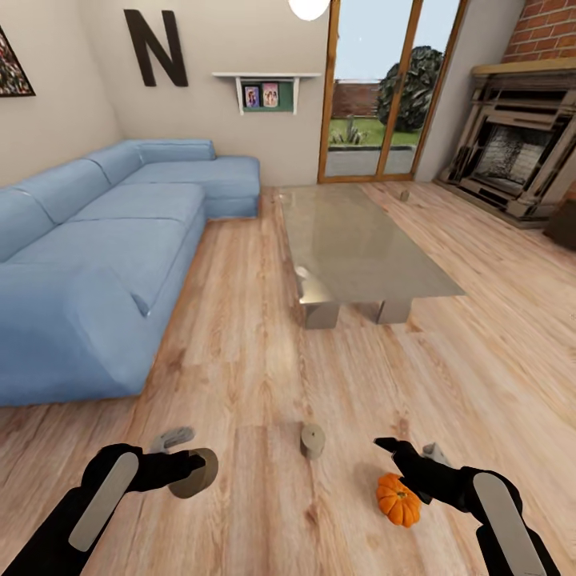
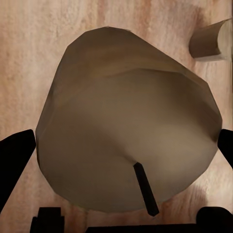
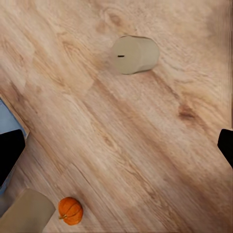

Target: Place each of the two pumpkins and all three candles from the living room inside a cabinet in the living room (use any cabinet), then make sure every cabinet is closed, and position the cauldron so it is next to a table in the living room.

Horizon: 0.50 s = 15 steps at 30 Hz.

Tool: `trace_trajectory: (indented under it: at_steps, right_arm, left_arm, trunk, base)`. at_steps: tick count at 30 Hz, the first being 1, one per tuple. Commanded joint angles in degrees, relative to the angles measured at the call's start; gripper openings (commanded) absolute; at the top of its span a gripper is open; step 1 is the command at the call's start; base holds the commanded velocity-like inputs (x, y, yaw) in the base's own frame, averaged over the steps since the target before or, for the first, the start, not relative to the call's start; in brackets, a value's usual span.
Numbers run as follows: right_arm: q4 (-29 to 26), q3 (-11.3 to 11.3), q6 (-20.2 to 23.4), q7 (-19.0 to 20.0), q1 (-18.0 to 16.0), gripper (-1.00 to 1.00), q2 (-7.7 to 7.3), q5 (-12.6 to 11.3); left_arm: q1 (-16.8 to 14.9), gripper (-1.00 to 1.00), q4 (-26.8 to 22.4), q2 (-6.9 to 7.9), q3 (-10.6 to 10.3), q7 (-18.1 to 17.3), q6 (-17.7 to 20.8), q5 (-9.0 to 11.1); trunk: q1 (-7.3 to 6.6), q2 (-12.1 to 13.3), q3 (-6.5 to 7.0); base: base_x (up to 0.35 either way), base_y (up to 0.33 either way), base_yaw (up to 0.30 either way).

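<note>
While the left claw grips one candle, the right claw hangs open, leaving another candle and a pumpkin on the floor.

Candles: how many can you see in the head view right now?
3. The first candle is held in the left gripper; the second candle stands on the floor ahead; the likely third candle, too small to confirm, sits beyond the glass table.

Left end effector clamped on a candle — right end effector spread, empty.
</note>
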Motion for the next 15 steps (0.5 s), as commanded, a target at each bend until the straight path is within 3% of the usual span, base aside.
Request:
trace_trajectory:
  at_steps: [1,15]
  right_arm:
    - [-0.1,0.0,0.1,-0.6,0.0,1.0,0.01,-0.6]
    - [0.0,0.0,0.1,-0.8,0.0,1.0,0.01,-0.4]
  left_arm:
    - [0.0,-1.0,-0.1,0.06,-0.1,0.6,0.1,0.6]
    - [0.0,-1.0,0.0,0.06,-0.1,0.6,0.1,0.6]
  trunk:
    - [-0.01,0.0,0.02]
    - [-0.01,0.0,0.87]
  base:
    - [0.0,0.016,-0.245]
    - [0.0,0.026,-0.245]
